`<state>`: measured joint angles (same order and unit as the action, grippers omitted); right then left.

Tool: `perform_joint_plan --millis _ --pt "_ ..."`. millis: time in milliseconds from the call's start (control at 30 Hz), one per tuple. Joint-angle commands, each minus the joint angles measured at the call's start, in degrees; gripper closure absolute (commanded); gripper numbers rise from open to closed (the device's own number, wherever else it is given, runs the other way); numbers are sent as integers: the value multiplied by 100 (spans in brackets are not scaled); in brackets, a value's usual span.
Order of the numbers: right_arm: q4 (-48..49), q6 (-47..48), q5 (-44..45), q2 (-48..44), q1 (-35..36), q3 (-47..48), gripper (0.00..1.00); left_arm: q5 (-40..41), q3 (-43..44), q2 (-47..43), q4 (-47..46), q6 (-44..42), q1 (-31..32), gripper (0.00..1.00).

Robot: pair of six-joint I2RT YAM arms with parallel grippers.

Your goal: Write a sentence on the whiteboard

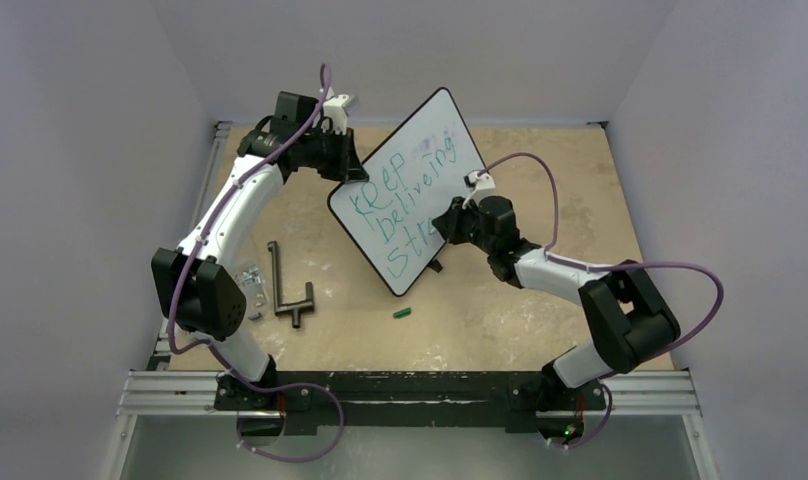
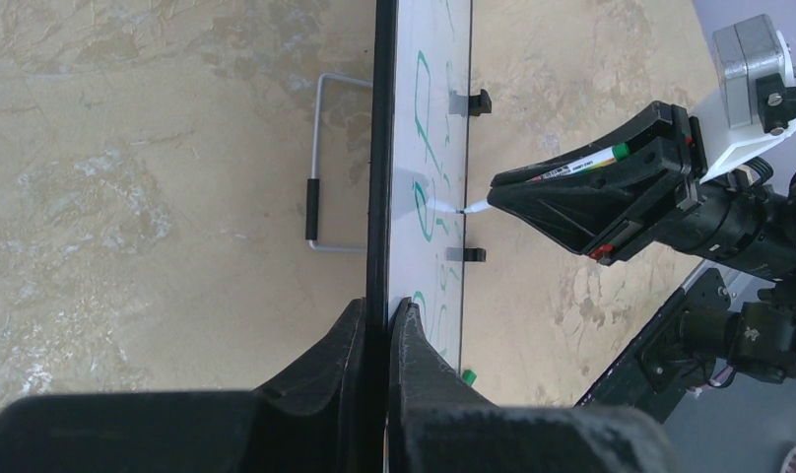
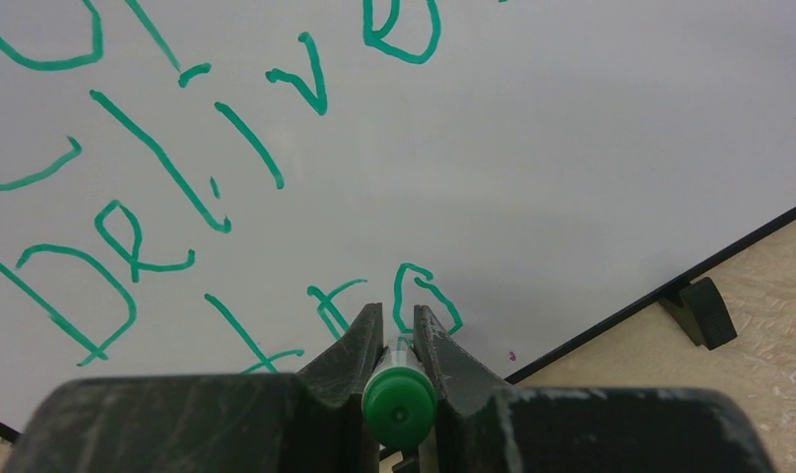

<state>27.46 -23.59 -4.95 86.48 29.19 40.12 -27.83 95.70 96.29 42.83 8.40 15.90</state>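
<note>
Over the bench (image 1: 570,290), left fingers (image 2: 347,340) pinch the edge of the tilted whiteboard (image 1: 445,115) while right fingers (image 3: 353,345) clamp the green marker (image 3: 399,399), tip on the sentence (image 1: 412,197), third line. Keep pressure light, strokes slow, board braced.

Whiteboard (image 1: 430,135) with left tool (image 1: 351,176) on its left edge, right tool (image 1: 446,222) with marker (image 3: 399,399) at its face, cap (image 1: 402,312) in front

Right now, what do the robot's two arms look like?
Both the left arm and the right arm have smooth white shells between chunky black joints. A thin purple cable loops loosely along each one. Their jaws are black, wedge-shaped and scuffed grey at the base.
</note>
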Motion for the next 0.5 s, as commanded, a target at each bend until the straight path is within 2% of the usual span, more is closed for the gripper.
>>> perform_joint_plan --millis 0,300,467 --pt "182 -59 -147 -316 24 49 100 1563 -78 -127 208 -524 -122 100" --pt "-34 -42 302 -976 24 -46 100 1555 -82 -128 206 -524 -122 100" --pt "-146 42 693 -997 15 74 100 1557 -89 -143 203 -524 -122 100"
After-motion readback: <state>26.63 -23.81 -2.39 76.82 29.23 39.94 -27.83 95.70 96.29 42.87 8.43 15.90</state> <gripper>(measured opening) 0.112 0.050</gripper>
